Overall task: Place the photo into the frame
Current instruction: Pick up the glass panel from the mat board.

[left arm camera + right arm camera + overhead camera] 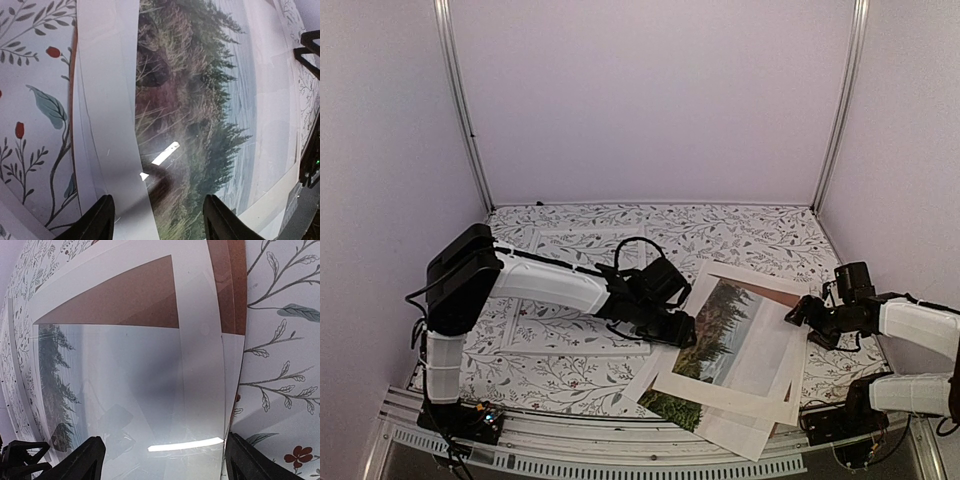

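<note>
The photo (pixel 725 325), a landscape with dark conifers and pale sky, lies at the right front of the table in a skewed stack with a white mat (pixel 740 400) and a brown backing board (pixel 770 290). The frame (pixel 560 350), a thin white border with the cloth showing through, lies flat to the left under my left arm. My left gripper (pixel 680 335) hovers open over the photo's (pixel 200 100) left side, with one finger over the mat (pixel 107 100). My right gripper (pixel 803 315) stands open over the photo's (pixel 100 375) pale right part. Nothing is between either pair of fingers (pixel 100 220) (pixel 85 460).
A floral patterned cloth (pixel 740 235) covers the table. Lilac walls with metal posts (pixel 465 110) close in the back and sides. The stack's lower corner reaches the rail at the table's front edge (pixel 620 435). The backing board (pixel 130 295) shows through the mat's window.
</note>
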Tool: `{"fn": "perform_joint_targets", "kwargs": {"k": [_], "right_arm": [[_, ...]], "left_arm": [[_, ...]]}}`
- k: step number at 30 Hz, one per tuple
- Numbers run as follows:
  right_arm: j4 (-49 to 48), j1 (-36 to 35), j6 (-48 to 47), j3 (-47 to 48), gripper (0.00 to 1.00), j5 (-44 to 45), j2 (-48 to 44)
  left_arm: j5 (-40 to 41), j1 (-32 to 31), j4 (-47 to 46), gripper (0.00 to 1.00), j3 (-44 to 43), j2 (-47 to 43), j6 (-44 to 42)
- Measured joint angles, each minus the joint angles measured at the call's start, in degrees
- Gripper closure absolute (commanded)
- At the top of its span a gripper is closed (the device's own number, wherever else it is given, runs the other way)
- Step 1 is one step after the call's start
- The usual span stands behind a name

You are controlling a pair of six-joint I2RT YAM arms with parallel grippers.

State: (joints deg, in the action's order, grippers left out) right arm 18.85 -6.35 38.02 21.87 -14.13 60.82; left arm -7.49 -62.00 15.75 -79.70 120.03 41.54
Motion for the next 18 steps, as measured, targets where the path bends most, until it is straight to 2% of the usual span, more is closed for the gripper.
{"fn": "perform_joint_targets", "kwargs": {"k": [18], "right_arm": [[-0.57, 0.07, 0.44, 1.03, 0.31, -2.45, -1.27]], "left_arm": [[-0.83, 0.00, -2.69, 0.40, 0.37, 0.50, 0.09]]}}
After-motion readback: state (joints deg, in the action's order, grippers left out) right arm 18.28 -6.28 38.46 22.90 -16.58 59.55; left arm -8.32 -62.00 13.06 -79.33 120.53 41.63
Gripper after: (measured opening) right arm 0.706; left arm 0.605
